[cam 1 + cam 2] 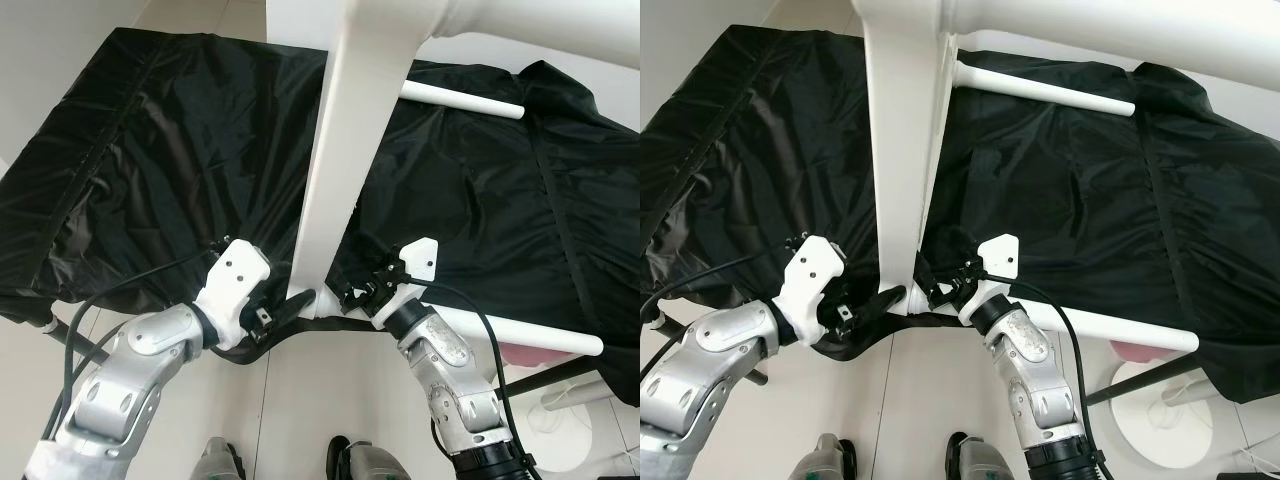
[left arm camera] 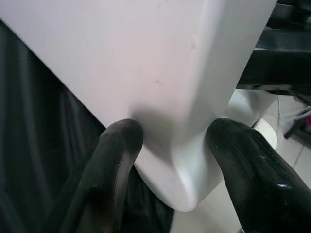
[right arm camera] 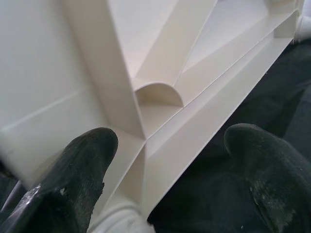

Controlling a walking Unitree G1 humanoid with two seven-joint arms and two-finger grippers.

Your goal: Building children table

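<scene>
A white plastic table top (image 1: 345,150) stands on edge over the black cloth, and I see it edge-on with one corner pointing down toward me. My left gripper (image 1: 290,305) is shut on that lower corner (image 2: 170,97), one black finger pressing each side. My right gripper (image 1: 355,292) is at the same corner from the other side, facing the ribbed underside (image 3: 160,73). It is open: one finger (image 3: 82,160) rests against the white panel, the other (image 3: 262,165) hangs apart over the cloth. Two white tube legs (image 1: 462,99) (image 1: 530,335) lie on the cloth.
A black cloth (image 1: 150,150) covers the wide surface in front of me and drapes over its near edge. On the pale floor at the lower right stands a white round base (image 1: 1150,400). My feet (image 1: 225,462) are close to the edge.
</scene>
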